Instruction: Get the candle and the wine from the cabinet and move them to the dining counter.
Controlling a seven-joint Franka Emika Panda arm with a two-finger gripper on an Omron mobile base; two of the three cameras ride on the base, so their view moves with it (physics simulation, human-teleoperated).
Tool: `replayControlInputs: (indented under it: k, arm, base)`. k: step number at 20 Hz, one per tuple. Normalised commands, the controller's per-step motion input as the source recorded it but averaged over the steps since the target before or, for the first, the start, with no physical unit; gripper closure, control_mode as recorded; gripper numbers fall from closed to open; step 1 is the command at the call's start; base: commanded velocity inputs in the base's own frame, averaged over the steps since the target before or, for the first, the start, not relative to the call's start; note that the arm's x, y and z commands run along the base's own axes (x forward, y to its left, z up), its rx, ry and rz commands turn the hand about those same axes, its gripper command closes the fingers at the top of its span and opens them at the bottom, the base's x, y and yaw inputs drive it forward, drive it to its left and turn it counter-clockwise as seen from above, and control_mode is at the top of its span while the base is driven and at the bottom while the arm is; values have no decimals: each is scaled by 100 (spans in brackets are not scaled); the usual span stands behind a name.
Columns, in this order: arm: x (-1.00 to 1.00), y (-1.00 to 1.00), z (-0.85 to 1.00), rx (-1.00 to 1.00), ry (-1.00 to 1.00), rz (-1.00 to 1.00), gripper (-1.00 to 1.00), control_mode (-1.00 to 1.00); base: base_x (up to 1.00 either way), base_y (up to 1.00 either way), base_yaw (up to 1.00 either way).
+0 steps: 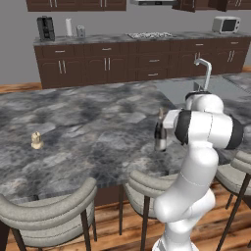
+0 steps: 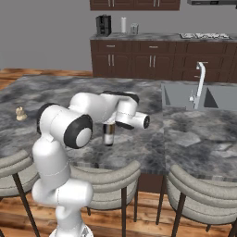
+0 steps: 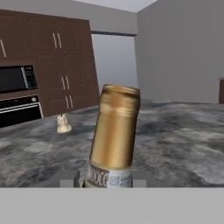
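Note:
The wine point(image 1: 160, 135), a dark bottle with a gold foil neck point(image 3: 114, 135) and a pale label, stands upright near the front edge of the dining counter point(image 1: 98, 122). Its base point(image 2: 109, 139) is at or just above the marbled top. My gripper point(image 1: 162, 126) is shut on the bottle's upper body from the side, and the arm hides most of the grip in the right base view. The candle point(image 1: 36, 140), small and cream, sits on the same counter well to the left of the bottle point(image 2: 20, 113) and behind it in the hand view point(image 3: 64, 124).
A sink with a tall faucet point(image 1: 203, 73) is set in the counter to the right point(image 2: 200, 83). Grey stools point(image 1: 49, 211) point(image 2: 111, 178) line the near edge. The far wall has drawer cabinets, a coffee machine point(image 1: 45, 28), a microwave point(image 1: 225, 23) and wall cabinets point(image 1: 73, 5).

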Motion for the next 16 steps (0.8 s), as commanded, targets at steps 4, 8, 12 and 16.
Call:
replayControlInputs:
  k: [4,8,12,16]
  arm:
    - [18,0,-2,0,-4,4,100,-100]
    - [3,0,0,0,-9,3,100,-100]
    - [0,0,0,0,-9,2,100,-100]
    - [0,1,0,0,-1,1,100,-100]
  base:
    - [0,0,0]
    - [0,0,0]
    - [0,0,0]
    - [0,0,0]
